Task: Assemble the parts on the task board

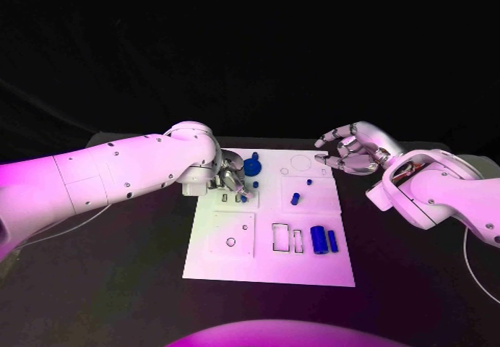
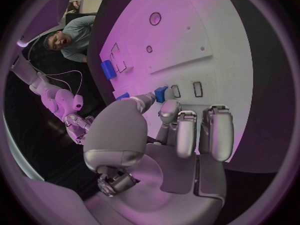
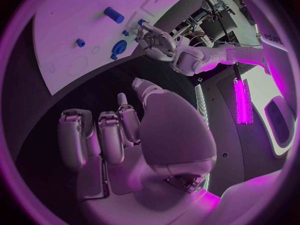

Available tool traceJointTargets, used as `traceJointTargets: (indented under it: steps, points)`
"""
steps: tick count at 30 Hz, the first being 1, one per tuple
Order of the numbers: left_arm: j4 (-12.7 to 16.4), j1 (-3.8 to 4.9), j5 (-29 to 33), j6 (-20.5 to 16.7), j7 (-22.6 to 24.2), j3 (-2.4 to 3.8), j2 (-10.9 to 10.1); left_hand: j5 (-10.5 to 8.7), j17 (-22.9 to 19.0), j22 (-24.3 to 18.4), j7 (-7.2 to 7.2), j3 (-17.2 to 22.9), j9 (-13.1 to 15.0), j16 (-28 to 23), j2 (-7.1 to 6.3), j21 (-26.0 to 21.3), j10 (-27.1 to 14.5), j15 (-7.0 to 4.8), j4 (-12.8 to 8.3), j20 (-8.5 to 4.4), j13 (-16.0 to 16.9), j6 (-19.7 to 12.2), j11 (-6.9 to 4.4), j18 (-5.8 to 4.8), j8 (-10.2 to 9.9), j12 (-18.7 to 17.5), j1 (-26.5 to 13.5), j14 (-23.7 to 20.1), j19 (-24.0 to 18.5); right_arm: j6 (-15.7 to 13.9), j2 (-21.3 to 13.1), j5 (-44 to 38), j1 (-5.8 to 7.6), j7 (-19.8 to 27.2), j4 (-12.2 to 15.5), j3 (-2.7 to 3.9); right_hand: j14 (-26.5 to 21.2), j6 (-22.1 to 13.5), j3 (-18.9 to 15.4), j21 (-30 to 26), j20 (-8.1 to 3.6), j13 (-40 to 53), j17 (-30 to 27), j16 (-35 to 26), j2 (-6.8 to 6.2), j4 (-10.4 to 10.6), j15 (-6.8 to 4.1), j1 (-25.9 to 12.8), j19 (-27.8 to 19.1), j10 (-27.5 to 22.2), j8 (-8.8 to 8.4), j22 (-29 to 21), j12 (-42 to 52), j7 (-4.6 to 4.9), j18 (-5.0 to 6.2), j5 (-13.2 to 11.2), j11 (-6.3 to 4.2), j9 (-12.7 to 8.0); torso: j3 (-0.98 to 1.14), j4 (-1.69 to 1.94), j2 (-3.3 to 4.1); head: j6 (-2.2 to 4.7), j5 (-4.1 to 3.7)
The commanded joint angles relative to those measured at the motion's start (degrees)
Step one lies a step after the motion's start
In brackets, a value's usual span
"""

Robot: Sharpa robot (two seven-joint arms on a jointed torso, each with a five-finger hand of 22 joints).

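The white task board lies in the middle of the black table. My left hand is over the board's far left part and is closing near a small blue part, close to two small slots. A round blue part stands just beyond that hand. Two small blue parts sit mid-board, and two blue cylinders lie near the right edge. My right hand hovers off the board's far right corner, fingers apart and curved, holding nothing.
The board has a square plate with holes at its left, rectangular cut-outs beside the cylinders and a round outline at the far end. Black table surrounds the board. My left forearm crosses the table's left side.
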Motion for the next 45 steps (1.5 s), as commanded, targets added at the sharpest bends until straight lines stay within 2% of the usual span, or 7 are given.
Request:
traceJointTargets:
  steps: [1,3,7,12,24,33,45]
  points:
    - [0.0,-0.01,1.4,0.4,0.2,0.00,0.1,0.18,15.1,2.4,-0.55,3.0,0.3,0.2,0.75,0.3,-0.2,-0.52,-1.5,-0.11,-0.1,0.0,-0.39,-0.83,-0.3,-0.3,1.4,6.2,0.2,0.7,0.1,-0.7,-0.05,0.0,0.0,0.00,5.4,-0.2,0.4,-0.4,-0.35,3.9,13.0,-0.2,-0.52,0.1,-0.45,0.0,2.3,0.3,0.37,10.1,0.0,-0.06,0.45,0.4,-0.18,-0.1,0.02,0.00,0.04,-0.09,-0.03]
    - [0.0,-0.01,1.9,-0.1,0.3,0.00,0.1,0.19,15.1,2.4,-0.69,6.2,0.8,0.2,1.14,0.3,-0.3,-0.69,-3.4,-0.24,-0.1,-0.2,-0.52,-0.83,0.0,-0.4,2.5,6.2,0.2,0.8,0.1,-0.7,-0.06,0.0,-0.1,0.00,5.4,-0.2,0.4,-0.4,-0.35,3.9,13.0,-0.2,-0.52,0.1,-0.45,0.0,2.3,0.3,0.37,10.1,0.0,-0.06,0.45,0.4,-0.18,-0.1,0.01,-0.03,0.02,-0.12,-0.02]
    - [0.0,-0.02,3.2,-1.6,0.5,0.00,0.0,0.13,15.1,2.4,-0.59,13.6,2.8,0.2,0.88,0.2,0.0,-0.65,-7.3,-0.26,-0.2,-0.7,-0.55,-0.83,1.3,-0.6,0.9,6.2,0.2,0.8,0.2,-0.7,-0.08,0.0,-0.1,0.00,5.4,-0.2,0.4,-0.4,-0.35,3.9,13.0,-0.2,-0.52,0.1,-0.45,0.0,2.3,0.3,0.37,10.1,0.0,-0.06,0.45,0.4,-0.18,-0.1,0.01,-0.03,0.02,-0.18,0.00]
    - [0.2,-0.02,6.4,-3.6,0.8,0.00,-0.4,0.24,15.1,2.4,-0.63,18.9,4.8,0.2,0.94,0.2,0.3,-0.68,-10.9,-0.17,-0.5,-0.9,-0.55,-0.82,2.8,-0.8,-1.0,6.2,0.2,0.8,0.1,-0.7,-0.10,0.0,-0.2,0.00,5.4,-0.2,0.4,-0.4,-0.35,3.9,13.0,-0.2,-0.52,0.1,-0.45,0.0,2.3,0.3,0.37,10.1,0.0,-0.06,0.45,0.4,-0.18,-0.1,0.03,0.02,0.00,-0.18,-0.03]
    - [3.5,-0.30,10.5,-10.6,1.5,0.10,-3.8,0.66,15.1,2.7,-0.87,22.4,6.7,0.2,0.65,0.3,0.8,-0.87,-13.8,-0.26,-0.3,-0.8,-0.83,-0.86,4.4,-0.6,-3.4,6.2,0.3,1.0,-0.1,-0.7,-0.11,-0.1,-0.3,-0.02,5.4,-0.2,0.5,-0.4,-0.35,3.9,13.0,-0.2,-0.55,0.1,-0.46,-0.1,2.3,0.3,0.44,10.1,0.0,-0.08,0.46,0.5,-0.19,-0.1,0.06,0.16,-0.01,-0.11,0.04]
    - [7.9,-2.11,4.5,-17.4,2.0,0.08,-7.0,7.94,15.1,2.8,-1.33,24.6,8.2,0.2,-0.77,0.3,2.0,-1.29,-15.8,-0.60,0.4,0.1,-1.26,-0.87,5.8,0.0,-5.9,6.2,0.4,1.2,-0.3,-0.7,-0.11,-0.2,-0.3,-0.05,5.4,-0.2,0.5,-0.4,-0.36,4.0,13.0,-0.2,-0.58,0.2,-0.46,-0.1,2.3,0.3,0.47,10.1,0.1,-0.08,0.45,0.5,-0.19,-0.1,0.09,0.21,0.00,-0.34,0.31]
    - [11.2,-4.45,-3.0,-24.0,2.1,0.05,-9.3,10.50,15.1,2.9,-1.64,25.0,8.5,0.2,-1.35,0.4,3.0,-1.56,-16.4,-0.85,1.2,0.9,-1.57,-0.89,6.2,0.7,-6.4,6.2,0.4,1.2,-0.4,-0.7,-0.11,-0.2,-0.3,-0.07,5.4,-0.2,0.5,-0.4,-0.36,4.0,13.0,-0.2,-0.58,0.2,-0.46,-0.1,2.3,0.3,0.47,10.1,0.1,-0.08,0.45,0.5,-0.19,-0.1,0.00,0.06,-0.01,-0.42,0.74]
